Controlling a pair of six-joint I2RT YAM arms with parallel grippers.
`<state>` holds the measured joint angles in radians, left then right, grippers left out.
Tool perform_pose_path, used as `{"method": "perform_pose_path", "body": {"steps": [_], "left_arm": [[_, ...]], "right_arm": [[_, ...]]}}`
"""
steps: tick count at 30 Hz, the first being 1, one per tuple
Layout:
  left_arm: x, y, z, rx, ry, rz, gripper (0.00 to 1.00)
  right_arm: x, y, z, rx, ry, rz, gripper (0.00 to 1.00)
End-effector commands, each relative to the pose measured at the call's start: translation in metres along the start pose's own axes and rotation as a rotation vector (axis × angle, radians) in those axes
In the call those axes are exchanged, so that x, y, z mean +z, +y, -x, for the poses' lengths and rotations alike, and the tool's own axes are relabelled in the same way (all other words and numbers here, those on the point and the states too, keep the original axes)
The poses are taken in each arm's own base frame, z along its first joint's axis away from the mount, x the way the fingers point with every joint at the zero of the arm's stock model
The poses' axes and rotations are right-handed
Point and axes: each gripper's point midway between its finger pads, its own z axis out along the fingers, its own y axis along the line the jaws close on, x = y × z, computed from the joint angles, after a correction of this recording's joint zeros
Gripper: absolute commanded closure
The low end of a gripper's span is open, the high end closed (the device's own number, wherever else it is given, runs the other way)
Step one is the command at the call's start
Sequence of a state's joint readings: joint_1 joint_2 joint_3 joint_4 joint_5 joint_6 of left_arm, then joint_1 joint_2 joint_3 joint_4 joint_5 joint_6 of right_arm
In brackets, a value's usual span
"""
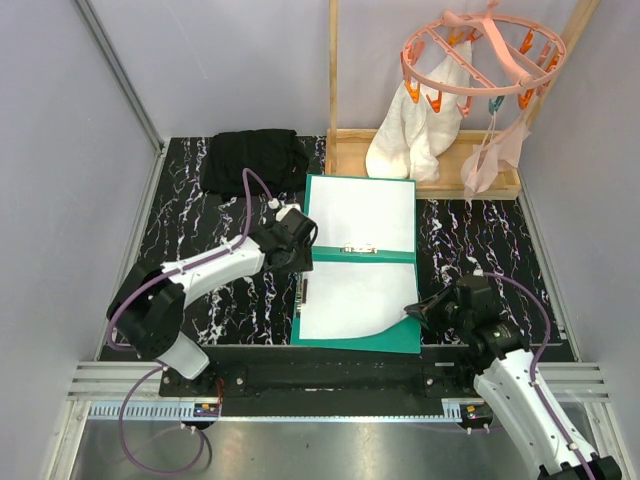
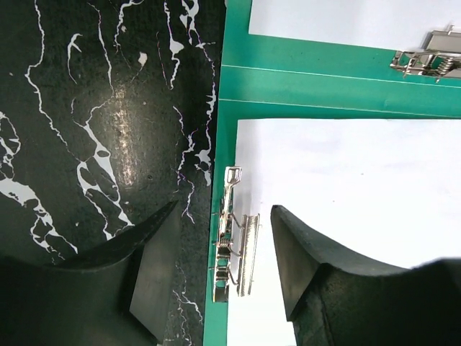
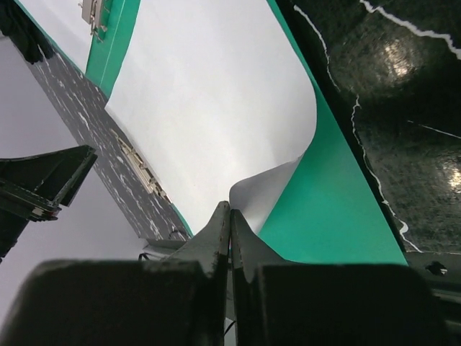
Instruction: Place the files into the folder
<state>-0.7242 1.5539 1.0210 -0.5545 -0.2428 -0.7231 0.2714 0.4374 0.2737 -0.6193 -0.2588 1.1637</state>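
Observation:
The teal folder lies open in the middle of the table. One white file lies on its far half and a second file on its near half. My left gripper hovers at the folder's left edge, open. In the left wrist view its fingers stand on either side of a metal clip without touching it. My right gripper is shut on the near file's right corner, which curls up off the folder.
A folded black cloth lies at the back left. A wooden tray stands at the back right, holding white cloth under a pink clip hanger. Another metal clip sits on the folder's spine.

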Motion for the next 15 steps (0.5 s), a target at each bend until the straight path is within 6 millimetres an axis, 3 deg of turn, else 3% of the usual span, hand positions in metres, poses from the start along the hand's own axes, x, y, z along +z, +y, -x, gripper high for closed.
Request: {"method": "perform_pose_path", "body": {"steps": [1, 15], "left_arm": [[-0.02, -0.004, 0.023, -0.01, -0.085, -0.029, 0.43], [-0.027, -0.007, 0.025, -0.013, -0.092, -0.056, 0.43]], "right_arm": [[0.006, -0.004, -0.014, -0.021, 0.08, 0.013, 0.95], [0.022, 0.001, -0.045, -0.08, 0.134, -0.006, 0.94]]}}
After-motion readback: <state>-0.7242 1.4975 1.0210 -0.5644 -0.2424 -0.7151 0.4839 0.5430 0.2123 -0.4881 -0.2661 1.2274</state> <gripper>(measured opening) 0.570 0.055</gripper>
